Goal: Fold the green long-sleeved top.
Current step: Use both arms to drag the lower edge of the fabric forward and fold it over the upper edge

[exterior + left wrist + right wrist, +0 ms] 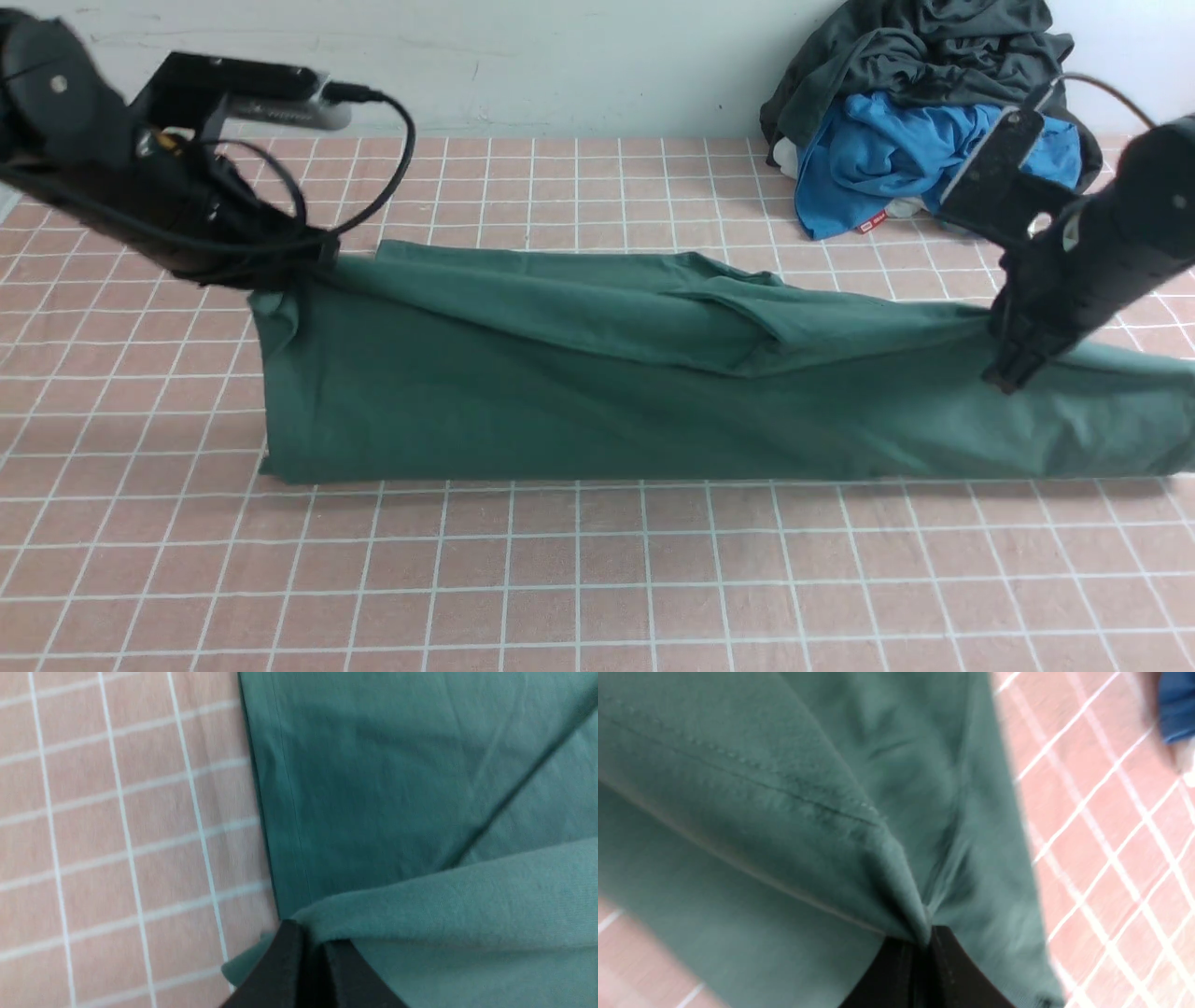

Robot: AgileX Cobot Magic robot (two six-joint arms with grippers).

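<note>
The green long-sleeved top (597, 373) lies across the middle of the table as a long band, its far edge lifted at both ends. My left gripper (297, 263) is shut on the top's far left corner, which hangs from it above the cloth. In the left wrist view the black fingers (280, 970) pinch a fold of the top (420, 812). My right gripper (1006, 373) is shut on the fabric near the right end. Between the pads (896, 970) in the right wrist view, a seam of the top (784, 812) bunches to a point.
A pile of a dark grey garment (915, 56) and a bright blue garment (896, 154) sits at the back right against the wall. The pink checked tablecloth (597, 579) stretches in front of the top. The top's right end runs out of the front view.
</note>
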